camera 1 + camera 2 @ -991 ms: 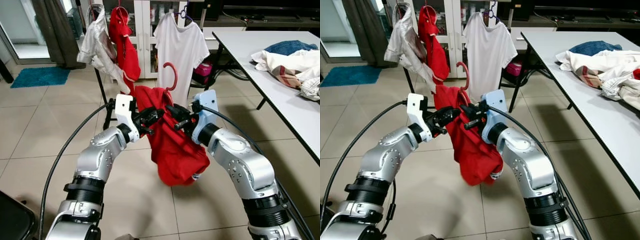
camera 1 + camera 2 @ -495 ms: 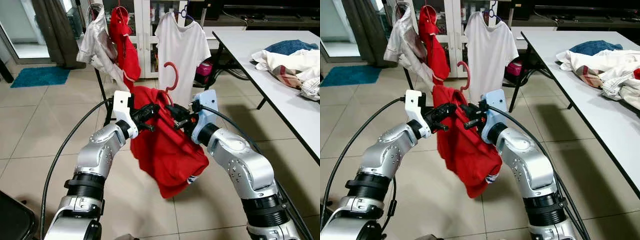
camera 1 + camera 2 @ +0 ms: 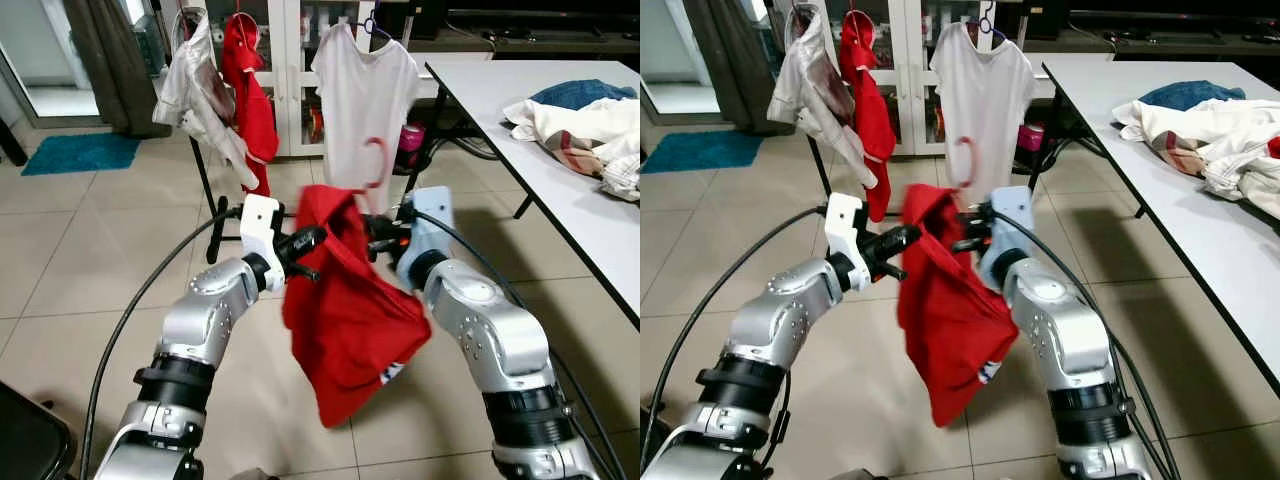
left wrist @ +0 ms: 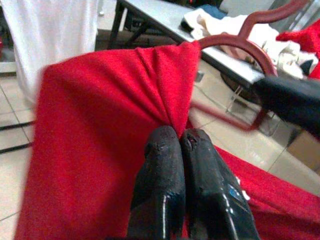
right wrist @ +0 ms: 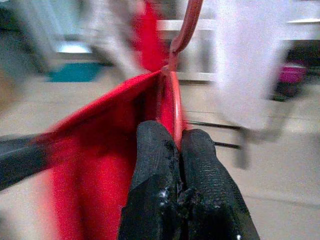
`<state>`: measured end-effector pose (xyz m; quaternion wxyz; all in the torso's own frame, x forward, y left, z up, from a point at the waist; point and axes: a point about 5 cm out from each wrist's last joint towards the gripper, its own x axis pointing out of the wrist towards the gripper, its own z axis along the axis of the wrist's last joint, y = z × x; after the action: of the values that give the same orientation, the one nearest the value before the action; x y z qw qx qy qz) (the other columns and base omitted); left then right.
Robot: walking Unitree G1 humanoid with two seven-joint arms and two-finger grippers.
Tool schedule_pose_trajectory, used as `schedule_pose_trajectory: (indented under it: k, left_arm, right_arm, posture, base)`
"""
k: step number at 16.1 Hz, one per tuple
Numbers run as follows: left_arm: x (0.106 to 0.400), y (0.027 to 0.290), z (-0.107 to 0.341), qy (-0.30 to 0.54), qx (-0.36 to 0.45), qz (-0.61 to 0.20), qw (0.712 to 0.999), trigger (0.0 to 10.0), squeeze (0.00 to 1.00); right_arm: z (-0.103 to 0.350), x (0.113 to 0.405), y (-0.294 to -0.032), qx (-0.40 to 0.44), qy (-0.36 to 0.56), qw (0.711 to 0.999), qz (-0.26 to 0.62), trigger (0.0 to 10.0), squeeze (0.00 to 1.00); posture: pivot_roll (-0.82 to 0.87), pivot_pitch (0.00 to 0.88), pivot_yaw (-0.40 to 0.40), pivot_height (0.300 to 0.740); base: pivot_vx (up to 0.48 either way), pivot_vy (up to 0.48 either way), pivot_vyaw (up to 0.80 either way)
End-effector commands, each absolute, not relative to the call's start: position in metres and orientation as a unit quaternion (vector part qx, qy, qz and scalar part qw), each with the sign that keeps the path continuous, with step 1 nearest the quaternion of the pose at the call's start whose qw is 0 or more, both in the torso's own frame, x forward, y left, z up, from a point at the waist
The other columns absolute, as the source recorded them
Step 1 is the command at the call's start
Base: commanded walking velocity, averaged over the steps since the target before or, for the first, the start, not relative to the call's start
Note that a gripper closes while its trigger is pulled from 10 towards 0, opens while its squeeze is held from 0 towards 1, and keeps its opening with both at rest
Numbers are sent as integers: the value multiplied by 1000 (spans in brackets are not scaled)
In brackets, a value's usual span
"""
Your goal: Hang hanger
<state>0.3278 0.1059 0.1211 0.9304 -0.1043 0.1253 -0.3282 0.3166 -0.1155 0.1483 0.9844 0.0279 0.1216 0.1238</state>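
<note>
A red garment (image 3: 350, 300) hangs on a red hanger (image 3: 374, 162) held between my two arms, in front of the clothes rack (image 3: 215, 215). My left gripper (image 3: 312, 240) is shut on a fold of the red garment (image 4: 115, 130) at one shoulder. My right gripper (image 3: 378, 232) is shut on the red hanger (image 5: 176, 100) at the other shoulder. The hanger's hook stands up in front of a white T-shirt (image 3: 362, 95) hanging on the rack.
The rack also carries a red top (image 3: 250, 90) and a white shirt (image 3: 195, 85). A white table (image 3: 560, 170) with piled clothes (image 3: 585, 125) runs along the right. A teal mat (image 3: 80, 153) lies at far left on the tiled floor.
The right gripper has shifted right and slightly forward with the garment; the hanger's hook now overlaps the white T-shirt. The cloth swings and hangs lower.
</note>
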Motion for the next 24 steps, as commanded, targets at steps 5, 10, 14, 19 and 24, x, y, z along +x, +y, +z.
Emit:
schedule_pose_trajectory:
  k: [5, 10, 14, 19, 24]
  left_arm:
    - [313, 91, 111, 159, -86, -359, 916, 0, 0]
    - [311, 84, 117, 152, -113, -361, 913, 0, 0]
    - [336, 115, 144, 61, -111, -238, 963, 0, 0]
    - [325, 133, 105, 165, -46, -210, 963, 0, 0]
    - [312, 95, 99, 187, -73, -294, 935, 0, 0]
  right_arm:
    - [179, 328, -151, 33, 23, 999, -23, 10000, 0]
    - [169, 328, -128, 34, 51, 997, 38, 10000, 0]
    - [149, 319, -120, 17, 109, 991, 81, 10000, 0]
    - [186, 335, -167, 72, -5, 995, -61, 10000, 0]
    - [171, 338, -157, 27, 31, 997, -70, 10000, 0]
  posture:
    - [-123, 0, 26, 740]
    - [-122, 0, 21, 740]
    - [-119, 0, 14, 740]
    - [-118, 0, 11, 740]
    - [-121, 0, 3, 740]
  base:
    - [0, 0, 0]
    - [0, 0, 0]
    - [0, 0, 0]
    - [0, 0, 0]
    - [0, 0, 0]
